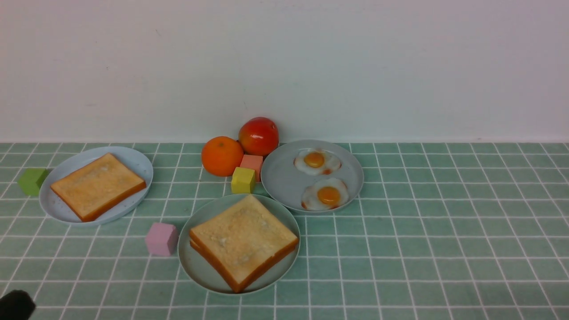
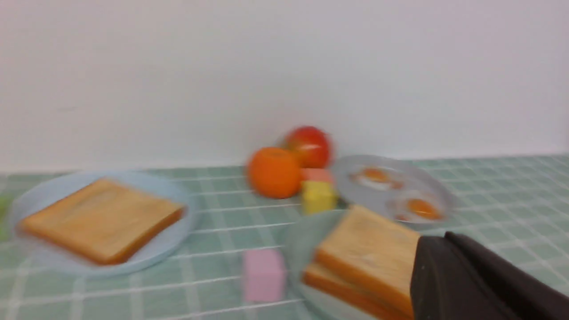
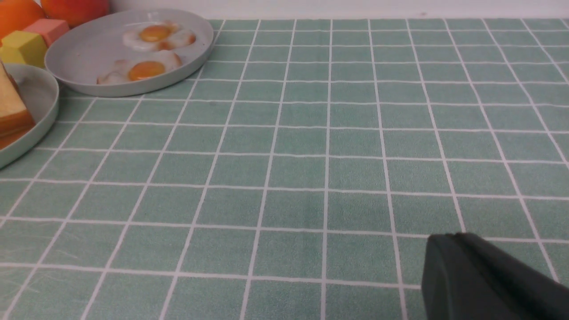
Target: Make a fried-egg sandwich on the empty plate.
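On the mint plate [image 1: 195, 266], stacked toast [image 1: 243, 241]

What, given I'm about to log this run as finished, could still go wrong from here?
1. No egg shows between the two stacked toast slices on the mint plate, while two fried eggs lie on the grey plate. The filling may be missing.
2. The top slice sits slightly askew on the lower one, so a nudge could slide it off.
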Motion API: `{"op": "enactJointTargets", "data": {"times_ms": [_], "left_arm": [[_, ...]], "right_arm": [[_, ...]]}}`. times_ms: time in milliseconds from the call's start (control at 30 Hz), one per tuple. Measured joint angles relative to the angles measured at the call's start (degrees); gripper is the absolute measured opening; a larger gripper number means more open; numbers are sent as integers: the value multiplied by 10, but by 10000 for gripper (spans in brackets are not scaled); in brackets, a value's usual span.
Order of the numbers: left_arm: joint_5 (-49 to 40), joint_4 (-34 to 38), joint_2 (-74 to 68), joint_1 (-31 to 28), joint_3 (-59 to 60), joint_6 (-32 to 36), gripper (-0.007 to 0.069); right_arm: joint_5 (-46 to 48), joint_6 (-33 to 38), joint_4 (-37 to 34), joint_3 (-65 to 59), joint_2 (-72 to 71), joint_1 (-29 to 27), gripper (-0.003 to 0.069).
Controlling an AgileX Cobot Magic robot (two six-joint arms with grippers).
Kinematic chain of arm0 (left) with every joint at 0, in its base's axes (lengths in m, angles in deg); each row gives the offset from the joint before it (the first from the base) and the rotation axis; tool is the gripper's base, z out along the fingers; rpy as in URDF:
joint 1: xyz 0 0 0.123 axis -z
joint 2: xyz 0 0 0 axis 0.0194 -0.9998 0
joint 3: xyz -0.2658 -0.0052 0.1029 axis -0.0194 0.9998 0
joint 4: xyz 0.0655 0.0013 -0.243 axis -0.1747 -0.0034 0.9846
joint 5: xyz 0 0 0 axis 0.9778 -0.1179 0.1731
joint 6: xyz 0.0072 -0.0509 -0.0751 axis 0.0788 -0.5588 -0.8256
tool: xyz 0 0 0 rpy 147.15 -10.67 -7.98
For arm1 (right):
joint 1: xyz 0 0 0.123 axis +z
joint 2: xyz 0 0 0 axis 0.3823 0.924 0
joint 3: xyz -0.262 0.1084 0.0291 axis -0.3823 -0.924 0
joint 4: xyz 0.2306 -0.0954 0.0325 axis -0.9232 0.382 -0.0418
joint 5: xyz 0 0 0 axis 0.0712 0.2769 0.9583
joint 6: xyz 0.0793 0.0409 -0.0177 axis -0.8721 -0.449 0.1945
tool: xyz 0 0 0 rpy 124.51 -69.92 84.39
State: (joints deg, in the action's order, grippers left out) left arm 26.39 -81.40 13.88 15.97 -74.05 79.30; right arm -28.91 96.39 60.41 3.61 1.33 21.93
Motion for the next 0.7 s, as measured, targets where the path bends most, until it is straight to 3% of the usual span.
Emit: {"op": "enactJointTargets", "data": {"times_ms": [100,267,700], "left_arm": [[-7,42,1,-86,36,12,-13],[-123,48,1,-149,43,16,-13],[-131,48,1,-153,43,16,-13]], "right_arm": [[0,0,0,0,0,0,0],[0,0,0,0,0,0,1],[0,1,0,0,0,0,11]]}}
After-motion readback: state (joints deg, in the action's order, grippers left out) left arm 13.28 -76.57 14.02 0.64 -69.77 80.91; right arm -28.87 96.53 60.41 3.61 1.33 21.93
